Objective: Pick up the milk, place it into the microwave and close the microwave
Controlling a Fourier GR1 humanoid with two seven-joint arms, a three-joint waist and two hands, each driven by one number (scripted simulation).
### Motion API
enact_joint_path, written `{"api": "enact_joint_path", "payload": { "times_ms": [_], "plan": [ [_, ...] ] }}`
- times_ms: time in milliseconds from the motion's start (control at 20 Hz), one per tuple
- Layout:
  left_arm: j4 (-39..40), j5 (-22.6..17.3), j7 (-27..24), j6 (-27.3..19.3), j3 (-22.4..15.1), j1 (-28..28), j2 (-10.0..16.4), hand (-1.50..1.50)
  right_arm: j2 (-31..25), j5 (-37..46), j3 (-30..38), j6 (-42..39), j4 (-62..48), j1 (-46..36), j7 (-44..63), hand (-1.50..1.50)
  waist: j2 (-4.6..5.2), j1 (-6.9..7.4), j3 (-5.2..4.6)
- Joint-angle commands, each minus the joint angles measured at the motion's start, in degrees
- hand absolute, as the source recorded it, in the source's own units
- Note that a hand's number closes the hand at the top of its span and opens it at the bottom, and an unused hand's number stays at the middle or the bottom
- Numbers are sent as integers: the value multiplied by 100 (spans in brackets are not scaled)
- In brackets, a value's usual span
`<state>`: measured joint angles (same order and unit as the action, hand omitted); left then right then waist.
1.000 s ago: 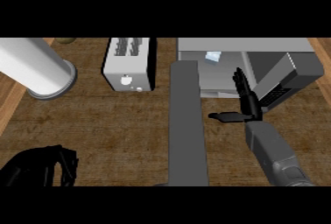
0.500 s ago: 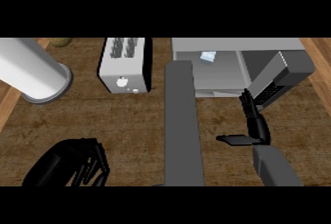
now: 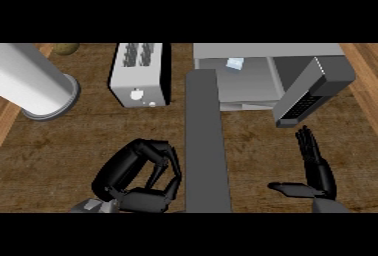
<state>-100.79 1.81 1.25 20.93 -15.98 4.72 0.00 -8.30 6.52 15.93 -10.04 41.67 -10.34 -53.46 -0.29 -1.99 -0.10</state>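
Milk, a small white and pale-blue carton [image 3: 235, 63], sits inside the cavity of the grey box-shaped microwave [image 3: 266, 50] at the far right corner of the brown wooden counter [image 3: 59, 145]. The microwave's long grey door [image 3: 205, 145] stands open, reaching from the cavity's left side toward the counter's near edge. The black left hand [image 3: 140, 175] is close to the near edge, just beside the door's left face, fingers curled inward and holding nothing; contact with the door cannot be determined. The black right hand [image 3: 319, 170] is at the near right, right of the door, fingers straight, thumb spread, apart from every object. A white two-slot toaster [image 3: 139, 75] stands at the far edge, left of the microwave.
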Motion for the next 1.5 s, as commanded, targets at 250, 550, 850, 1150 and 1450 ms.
{"api": "enact_joint_path", "payload": {
  "times_ms": [250, 550, 850, 1150, 1450],
  "plan": [
    [2301, 821, -980, -767, -971, 886, 0, 150, -261, -344, -202, -534, 2206, 1414, 474, -150, 19, -13, -6],
    [3948, 516, -2088, -2417, -2080, 1530, 1, 150, -204, -334, -610, -844, 3216, 2095, 432, -150, 49, -87, -6],
    [4605, -662, -2807, -3633, -2884, 1897, 1, 150, -451, -1075, -602, -1539, 4078, 2375, 796, -150, 86, -311, -17],
    [5076, -1626, -2709, -3944, -3335, 2569, 2, 150, -468, -1403, -774, -1471, 5068, 2332, 1536, -150, 133, -530, -26],
    [4844, -2301, -2833, -4276, -3790, 2853, 2, 150, -729, -1824, -852, -1824, 5720, 2414, 2018, -150, 152, -732, -35]
  ]
}}
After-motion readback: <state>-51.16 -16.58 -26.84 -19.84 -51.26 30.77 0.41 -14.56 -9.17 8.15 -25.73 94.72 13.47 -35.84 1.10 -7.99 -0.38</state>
